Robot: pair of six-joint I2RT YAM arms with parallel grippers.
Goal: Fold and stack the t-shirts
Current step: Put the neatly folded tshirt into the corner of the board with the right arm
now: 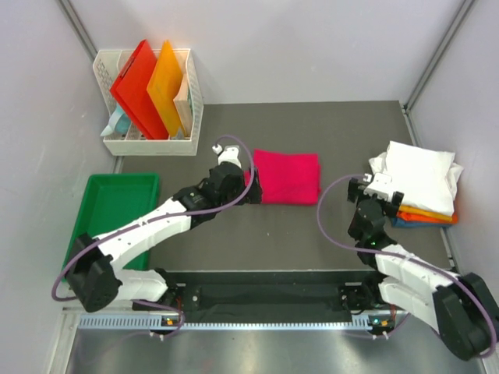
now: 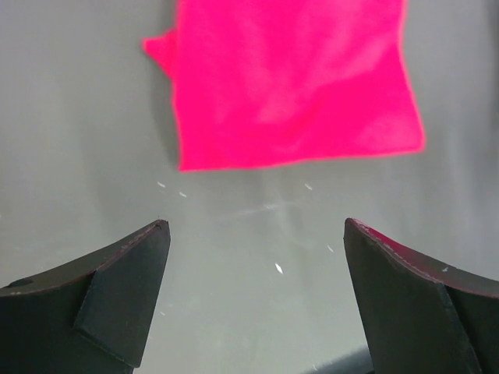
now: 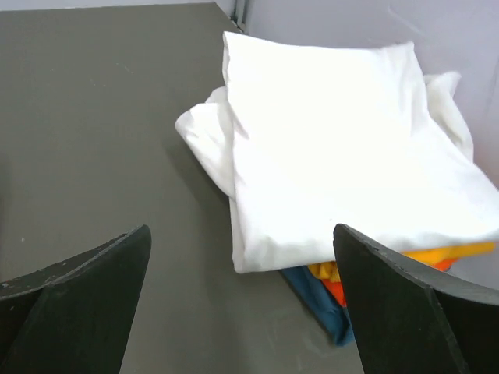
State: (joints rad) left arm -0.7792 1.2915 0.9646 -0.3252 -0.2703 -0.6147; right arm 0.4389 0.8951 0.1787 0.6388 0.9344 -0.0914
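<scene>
A folded magenta-pink t-shirt [image 1: 288, 177] lies flat at the table's middle; it also shows in the left wrist view [image 2: 292, 82]. My left gripper [image 1: 251, 185] is open and empty just left of it, above bare table [image 2: 257, 226]. A stack of folded t-shirts sits at the right: a white t-shirt [image 1: 417, 178] on top, orange [image 1: 427, 213] and blue [image 1: 405, 222] edges below. In the right wrist view the white t-shirt [image 3: 343, 148] covers the orange [image 3: 331, 284] and blue [image 3: 327, 312] ones. My right gripper [image 1: 377, 187] is open and empty beside the stack [image 3: 242, 234].
A white basket [image 1: 148, 144] at the back left holds stiff red [image 1: 136, 86] and orange [image 1: 168, 86] folders. A green tray [image 1: 113, 206] lies at the left. Grey walls close in at both sides and the back.
</scene>
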